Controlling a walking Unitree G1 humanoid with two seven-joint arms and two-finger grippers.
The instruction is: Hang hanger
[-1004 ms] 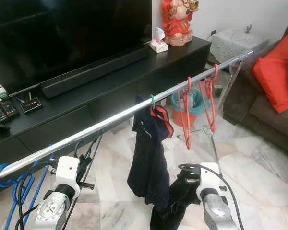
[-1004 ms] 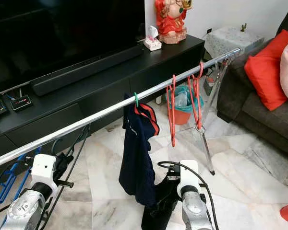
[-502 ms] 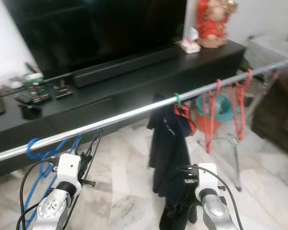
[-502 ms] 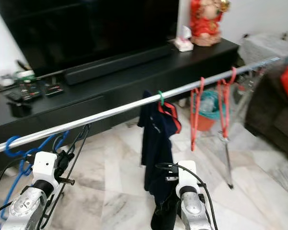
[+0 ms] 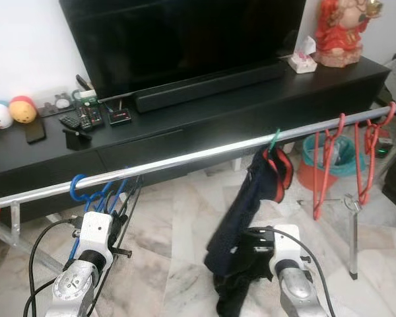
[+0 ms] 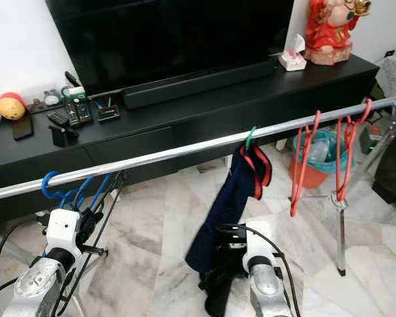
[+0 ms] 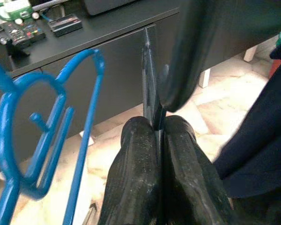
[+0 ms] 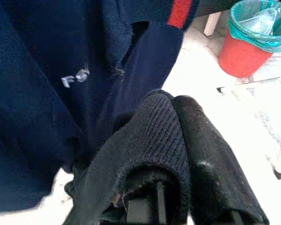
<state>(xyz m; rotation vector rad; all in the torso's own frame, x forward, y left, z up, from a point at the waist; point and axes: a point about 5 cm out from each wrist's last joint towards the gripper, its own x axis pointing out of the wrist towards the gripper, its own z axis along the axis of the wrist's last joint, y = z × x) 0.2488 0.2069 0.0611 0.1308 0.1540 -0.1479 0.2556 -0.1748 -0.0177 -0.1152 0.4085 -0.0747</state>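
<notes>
- A silver rail (image 6: 158, 155) crosses the scene from 9 o'clock to 3 o'clock, rising slightly toward the right.
- A green hanger (image 6: 250, 137) hooks over the rail just right of centre; a navy shirt (image 6: 232, 198) with red trim hangs from it and slants down toward 6 o'clock.
- The right pincer (image 8: 178, 154) sits low at 6 o'clock, beside the lower part of the shirt; its fingers are pressed together on a fold of dark cloth (image 8: 145, 140), which wraps over one finger. In the right wrist view the shirt hangs right in front of it.
- The left pincer (image 7: 157, 154) is low at 7 o'clock; its two fingers are pressed together, and a black hanger is right at their tips. I cannot tell whether they pinch it.
- Blue hangers (image 5: 92, 195) hang on the rail at 9 o'clock, just above the left arm.
- Red hangers (image 6: 303, 162) hang on the rail toward 3 o'clock, well apart from the green one.
- Beyond the rail, a long black surface (image 6: 185, 112) carries a television (image 6: 171, 33), a soundbar (image 6: 198, 82), remotes (image 6: 69, 113), a tissue box (image 6: 291, 59) and a red figurine (image 6: 330, 30) at 1 o'clock.
- A red bin (image 8: 246, 42) with a green liner stands on the marble floor (image 6: 165, 224) behind the red hangers.
</notes>
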